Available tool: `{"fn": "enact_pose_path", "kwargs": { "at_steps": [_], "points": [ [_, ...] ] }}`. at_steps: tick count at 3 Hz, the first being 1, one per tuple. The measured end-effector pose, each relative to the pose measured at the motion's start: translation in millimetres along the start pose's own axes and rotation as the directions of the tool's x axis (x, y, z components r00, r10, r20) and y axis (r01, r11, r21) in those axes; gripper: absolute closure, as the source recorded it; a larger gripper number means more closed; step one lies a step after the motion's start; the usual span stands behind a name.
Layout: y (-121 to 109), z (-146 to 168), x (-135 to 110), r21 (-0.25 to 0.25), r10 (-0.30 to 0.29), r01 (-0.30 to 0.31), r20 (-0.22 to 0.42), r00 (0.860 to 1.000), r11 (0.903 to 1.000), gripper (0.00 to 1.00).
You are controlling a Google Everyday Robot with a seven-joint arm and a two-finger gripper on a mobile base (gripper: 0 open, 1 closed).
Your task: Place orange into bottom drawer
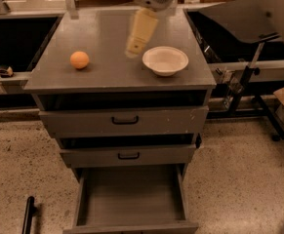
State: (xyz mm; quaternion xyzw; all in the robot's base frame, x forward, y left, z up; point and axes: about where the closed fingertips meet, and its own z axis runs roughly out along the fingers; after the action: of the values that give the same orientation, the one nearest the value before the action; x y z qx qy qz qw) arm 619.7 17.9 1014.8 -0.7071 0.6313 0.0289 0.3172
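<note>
Camera view: The task had barely begun. The orange sat on the left of the grey bench, while the bottom drawer stood pulled out below two shut upper drawers, ready to receive it. Grasping, carrying and releasing the fruit all appeared left to do. The robot's gripper hung over the middle of the bench, just left of a cream bowl and to the right of the orange, clearly apart from it. Whether it was open or closed could not be told, though it did not have the orange.
</note>
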Motion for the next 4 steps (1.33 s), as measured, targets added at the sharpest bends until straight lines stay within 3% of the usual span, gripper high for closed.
{"fn": "enact_pose_path", "kwargs": {
  "at_steps": [1,2,3,4],
  "points": [
    [-8,87,-43,-0.106,-0.027,0.035,0.072,0.997,0.9937,0.00],
    [0,161,-50,-0.213,0.018,0.000,0.082,0.997,0.9770,0.00],
    [-17,178,-59,-0.203,0.040,-0.004,0.175,0.984,0.9792,0.00],
    [-17,178,-59,-0.203,0.040,-0.004,0.175,0.984,0.9791,0.00]
  ]
}}
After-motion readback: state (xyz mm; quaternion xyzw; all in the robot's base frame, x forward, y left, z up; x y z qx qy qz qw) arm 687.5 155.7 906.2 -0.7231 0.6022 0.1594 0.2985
